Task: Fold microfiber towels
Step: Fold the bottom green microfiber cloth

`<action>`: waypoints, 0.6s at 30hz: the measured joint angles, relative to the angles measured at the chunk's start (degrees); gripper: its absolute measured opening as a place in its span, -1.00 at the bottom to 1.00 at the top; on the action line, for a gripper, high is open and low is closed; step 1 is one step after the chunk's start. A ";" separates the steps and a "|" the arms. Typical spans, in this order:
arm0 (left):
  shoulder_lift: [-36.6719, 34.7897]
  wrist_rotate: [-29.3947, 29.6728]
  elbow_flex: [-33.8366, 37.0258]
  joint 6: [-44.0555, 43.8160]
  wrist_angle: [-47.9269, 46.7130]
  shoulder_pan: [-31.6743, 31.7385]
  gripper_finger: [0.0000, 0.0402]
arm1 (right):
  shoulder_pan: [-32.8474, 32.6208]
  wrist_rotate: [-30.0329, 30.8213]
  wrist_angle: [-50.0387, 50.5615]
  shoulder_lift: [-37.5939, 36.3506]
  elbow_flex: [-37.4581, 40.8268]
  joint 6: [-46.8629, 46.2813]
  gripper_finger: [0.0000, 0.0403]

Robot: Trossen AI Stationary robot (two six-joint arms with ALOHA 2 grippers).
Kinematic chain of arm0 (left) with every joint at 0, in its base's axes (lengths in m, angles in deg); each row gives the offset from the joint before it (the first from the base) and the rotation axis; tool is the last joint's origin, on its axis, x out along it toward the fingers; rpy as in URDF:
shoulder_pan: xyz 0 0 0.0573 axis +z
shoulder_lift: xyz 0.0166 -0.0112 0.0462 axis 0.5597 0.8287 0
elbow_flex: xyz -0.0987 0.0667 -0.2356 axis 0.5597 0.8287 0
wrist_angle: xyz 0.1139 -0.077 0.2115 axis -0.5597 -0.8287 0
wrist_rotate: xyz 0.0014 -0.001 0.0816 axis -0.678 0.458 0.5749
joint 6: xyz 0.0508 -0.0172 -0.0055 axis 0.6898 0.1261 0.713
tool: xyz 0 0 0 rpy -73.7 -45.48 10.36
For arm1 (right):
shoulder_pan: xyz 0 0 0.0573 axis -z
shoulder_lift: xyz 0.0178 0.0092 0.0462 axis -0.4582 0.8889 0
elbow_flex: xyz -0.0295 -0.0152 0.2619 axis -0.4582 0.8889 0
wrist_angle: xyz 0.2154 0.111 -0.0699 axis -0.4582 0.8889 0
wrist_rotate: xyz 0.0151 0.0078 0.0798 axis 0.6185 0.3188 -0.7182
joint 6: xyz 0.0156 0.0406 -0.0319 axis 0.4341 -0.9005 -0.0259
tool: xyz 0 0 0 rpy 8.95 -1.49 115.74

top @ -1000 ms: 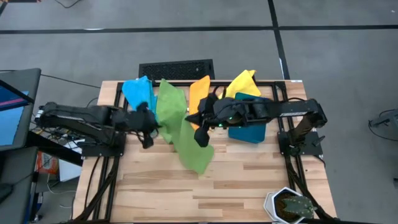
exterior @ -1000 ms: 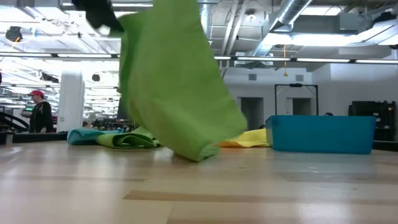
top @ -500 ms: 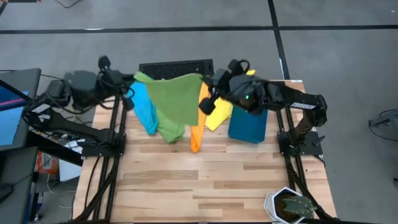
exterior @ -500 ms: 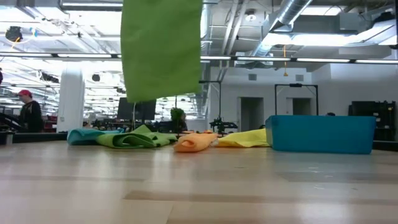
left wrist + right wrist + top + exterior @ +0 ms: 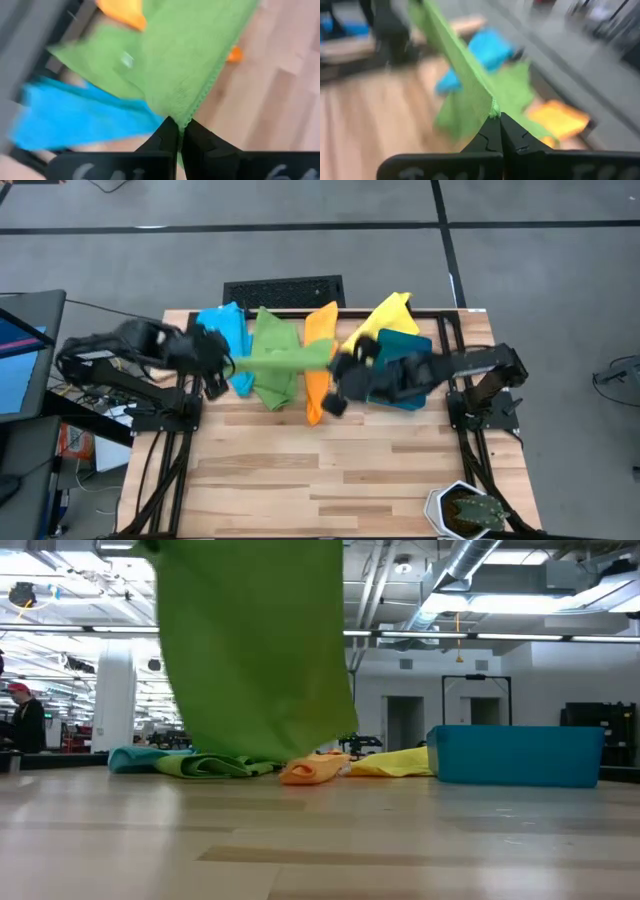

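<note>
Above the worktop, my left hand (image 5: 222,366) and right hand (image 5: 338,368) each pinch a top corner of the green towel (image 5: 255,650), pulling it taut between them so it hangs flat and clear of the wood, ready, I judge, for laying out. Beneath lie the blue (image 5: 225,330), second green (image 5: 272,340), orange (image 5: 318,350) and yellow towels (image 5: 385,315), beside the teal bin (image 5: 515,753).

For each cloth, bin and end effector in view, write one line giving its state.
Held green towel: hanging stretched between both end effectors.
Left end effector: shut on its corner.
Right end effector: shut on its other corner.
Second green towel: lying crumpled.
Orange towel: crumpled.
Teal bin: upright.
</note>
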 joint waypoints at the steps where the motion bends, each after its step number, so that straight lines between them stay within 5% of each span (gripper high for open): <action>1: 0.00 -1.33 2.37 -2.82 0.98 -2.19 -1.00 | -1.96 -0.27 0.69 0.02 1.94 -2.66 -0.98; 10: 3.63 -8.75 22.19 -25.77 31.15 -22.72 -1.00 | -19.12 -0.63 -0.28 0.00 12.72 -23.66 -0.98; 18: 17.33 -12.37 25.48 -38.34 52.88 -35.12 -1.00 | -30.49 -0.54 -6.17 0.00 17.54 -39.06 -0.98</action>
